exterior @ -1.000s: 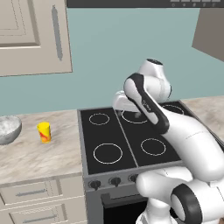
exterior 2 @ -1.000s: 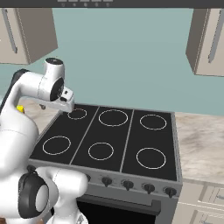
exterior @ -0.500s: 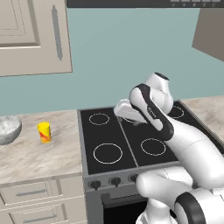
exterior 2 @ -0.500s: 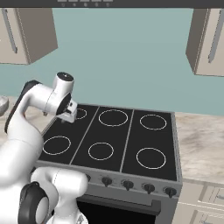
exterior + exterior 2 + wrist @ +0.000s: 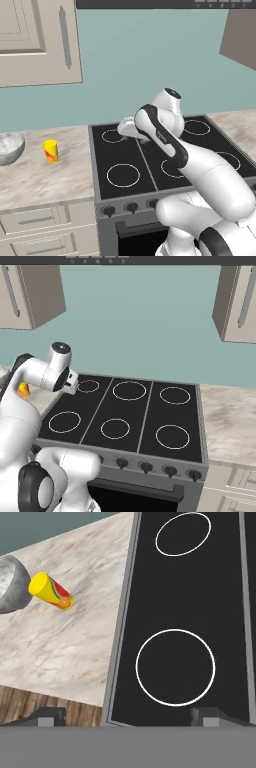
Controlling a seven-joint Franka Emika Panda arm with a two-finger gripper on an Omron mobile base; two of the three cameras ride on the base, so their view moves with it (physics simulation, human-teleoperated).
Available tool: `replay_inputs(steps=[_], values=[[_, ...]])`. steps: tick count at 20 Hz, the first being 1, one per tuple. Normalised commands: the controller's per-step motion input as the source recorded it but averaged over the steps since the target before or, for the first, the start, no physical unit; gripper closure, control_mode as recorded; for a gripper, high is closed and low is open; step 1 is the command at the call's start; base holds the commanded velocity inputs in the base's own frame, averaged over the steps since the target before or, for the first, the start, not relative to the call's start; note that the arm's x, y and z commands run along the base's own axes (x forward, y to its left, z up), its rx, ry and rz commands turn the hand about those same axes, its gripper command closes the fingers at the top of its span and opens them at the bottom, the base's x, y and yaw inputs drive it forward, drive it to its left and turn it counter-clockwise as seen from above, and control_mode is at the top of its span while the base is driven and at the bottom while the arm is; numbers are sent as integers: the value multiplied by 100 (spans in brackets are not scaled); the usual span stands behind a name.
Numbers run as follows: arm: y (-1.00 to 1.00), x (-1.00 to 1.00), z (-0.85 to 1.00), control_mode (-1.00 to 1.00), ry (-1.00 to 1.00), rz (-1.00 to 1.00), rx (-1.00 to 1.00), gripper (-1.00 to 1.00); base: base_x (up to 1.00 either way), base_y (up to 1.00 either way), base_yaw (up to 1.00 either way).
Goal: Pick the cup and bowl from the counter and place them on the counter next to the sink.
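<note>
- The two-finger gripper (image 5: pixel 127 716) hangs above the black stovetop with white rings (image 5: pixel 150 155), its dark fingertips (image 5: pixel 50 716) set wide apart and holding nothing.
- The small yellow cup with a red-orange patch (image 5: pixel 50 151) stands upright on the beige marbled stone counter (image 5: pixel 45 177), left of the stovetop and well apart from the gripper.
- The round, grey-white speckled bowl (image 5: pixel 10 148) sits near the cup, farther left, not touching it.
- The step in hand looks like the reach for the cup: swing left off the stovetop, centre the open jaws over the tumbler, and come down straight so neither finger tips it.
- Approach from the stove side so the arm stays away from the bowl.
- The bowl looks empty in the hand view; the cup's inside cannot be made out.
</note>
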Motion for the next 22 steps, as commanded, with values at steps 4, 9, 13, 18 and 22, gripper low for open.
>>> replay_inputs(steps=[4,9,13,18,22], values=[[50,5,-4,-100,0,-5,0,-100,0,0,0],[47,1,-1,-100,-3,-5,0,-100,0,0,0],[23,2,0,-100,-2,-3,0,-100,0,0,0],[35,27,3,-100,2,-3,-1,-100,0,0,0],[32,24,0,-100,0,-4,0,-100,0,0,0]])
